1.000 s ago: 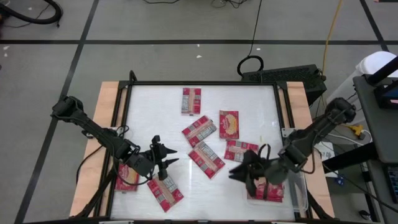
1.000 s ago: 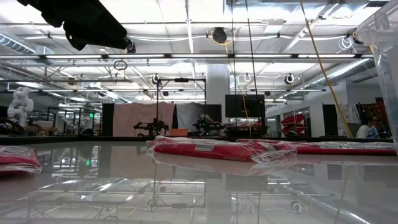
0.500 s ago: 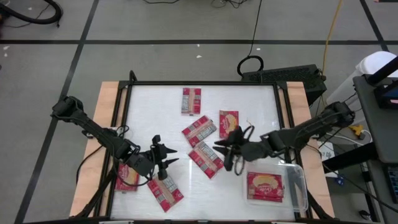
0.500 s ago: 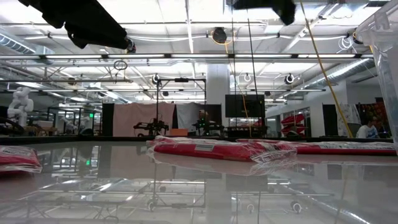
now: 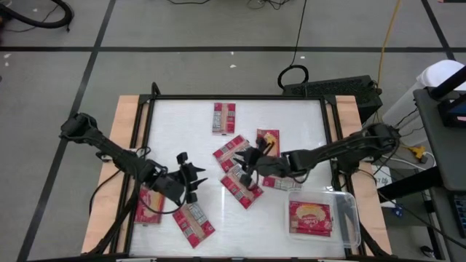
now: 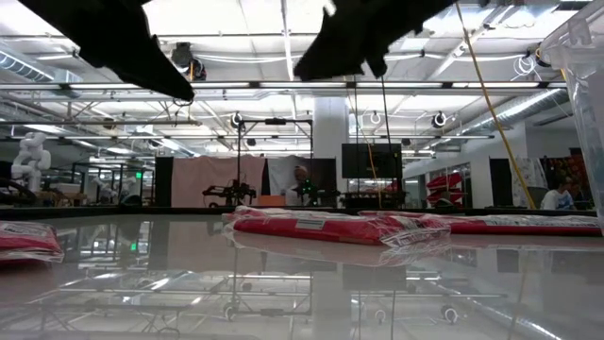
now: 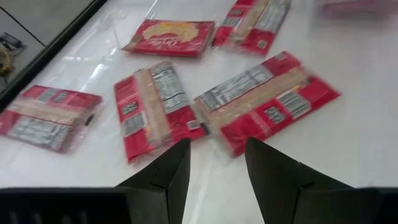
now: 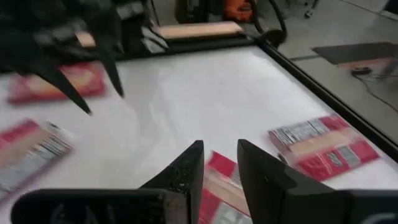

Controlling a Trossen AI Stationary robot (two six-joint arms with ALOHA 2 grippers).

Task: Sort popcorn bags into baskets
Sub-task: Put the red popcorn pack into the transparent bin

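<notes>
Several red popcorn bags lie flat on the white table: one at the far side, three near the middle, one at the near left. Another bag lies in the clear basket at the near right. My right gripper hovers open above the middle bags, over one bag. My left gripper stands open at the near left, pointing at two bags, with nothing between its fingers.
One more bag lies at the table's left edge on the white top, and one under my right arm. A black frame rims the table. In the right wrist view my left gripper shows beyond.
My right gripper has swung from above the basket at the near right toward the table's left and far side, sinking a little and rolling, and now hangs over the middle bags. Its finger gap looks unchanged. The bag stays in the basket.
</notes>
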